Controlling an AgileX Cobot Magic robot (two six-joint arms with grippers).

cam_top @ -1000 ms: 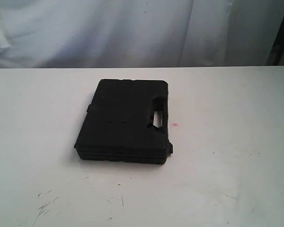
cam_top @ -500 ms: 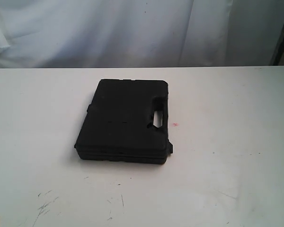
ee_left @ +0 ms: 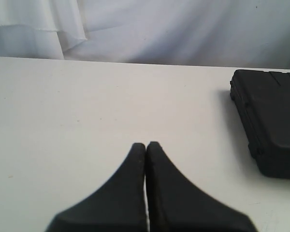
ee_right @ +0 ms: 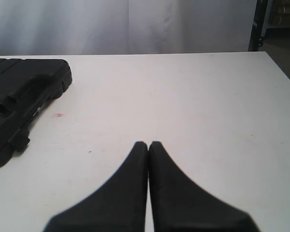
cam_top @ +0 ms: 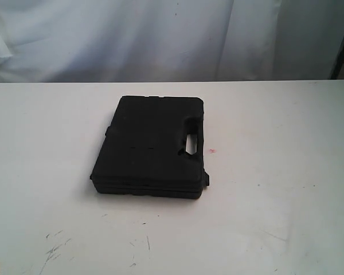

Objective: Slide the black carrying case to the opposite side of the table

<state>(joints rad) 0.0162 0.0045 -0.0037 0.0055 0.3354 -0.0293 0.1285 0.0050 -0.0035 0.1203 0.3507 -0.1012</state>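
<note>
The flat black case [cam_top: 151, 147] lies on the white table [cam_top: 275, 172], a little left of the middle, its handle slot toward the right side. No arm shows in the exterior view. In the left wrist view my left gripper [ee_left: 145, 145] is shut with nothing in it, above bare table, and the case [ee_left: 270, 121] lies off to one side, apart from it. My right gripper [ee_right: 148, 144] is shut and empty too, with the case [ee_right: 21, 94] well clear of its fingertips.
A tiny red dot [cam_top: 212, 150] marks the table just right of the case. Dark scuff marks [cam_top: 54, 246] sit near the front left. A white cloth [cam_top: 160, 34] hangs behind the table's far edge. The table's right edge [ee_right: 282, 67] shows in the right wrist view.
</note>
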